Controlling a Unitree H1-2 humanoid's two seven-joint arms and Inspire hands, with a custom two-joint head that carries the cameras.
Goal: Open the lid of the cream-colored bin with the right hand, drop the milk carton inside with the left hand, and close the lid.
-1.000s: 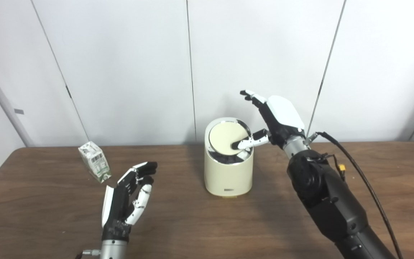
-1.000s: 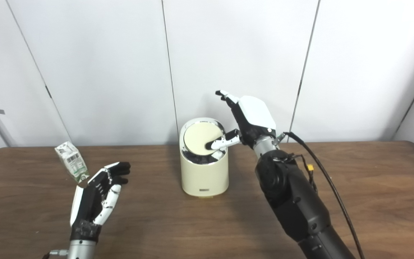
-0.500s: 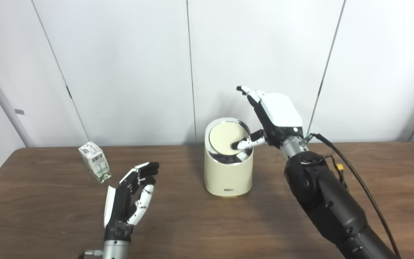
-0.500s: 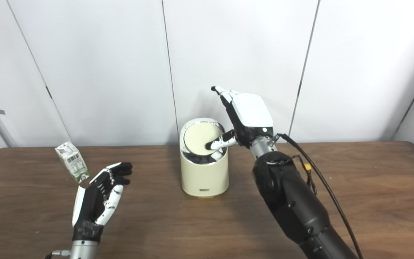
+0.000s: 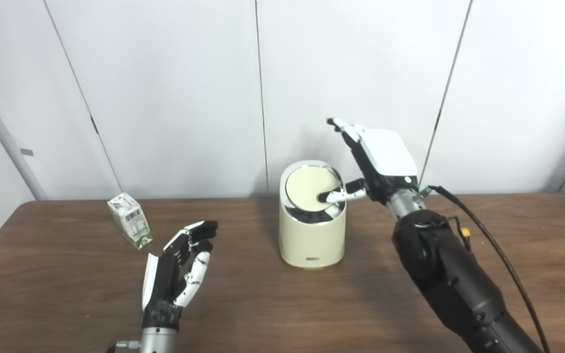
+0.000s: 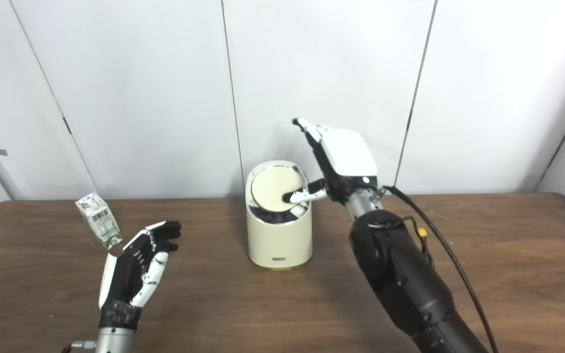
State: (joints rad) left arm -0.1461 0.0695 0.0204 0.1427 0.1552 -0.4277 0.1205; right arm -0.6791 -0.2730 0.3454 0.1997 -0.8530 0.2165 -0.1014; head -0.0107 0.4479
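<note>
A cream-colored bin (image 5: 312,230) stands upright near the middle of a dark wooden surface (image 5: 263,304), toward its far edge and close to the white panelled wall (image 5: 174,88). Its round lid (image 5: 308,188), ringed in chrome, is shut, lying flush in the rim, with dark reflections in the chrome along the front.

The right robot hand (image 5: 378,159) is raised just to the right of the bin, its white back facing the cameras and its fingers (image 5: 342,128) spread and pointing up and to the left, gripping nothing. Its thumb (image 5: 336,196) reaches sideways over the rim and presses its tip on the right part of the lid. The black forearm (image 5: 449,279) runs down to the near right corner of the scene, with a black cable (image 5: 498,255) looping beside it.

The milk carton (image 5: 129,220), white with green print, sits on the surface well to the left of the bin, leaning a little, with nothing touching it.

The left robot hand (image 5: 177,272) hovers above the near left part of the surface, palm turned toward the right, fingers apart and slightly curled, empty. It is near the carton, on its right and closer to the viewer, but clearly apart from it.
</note>
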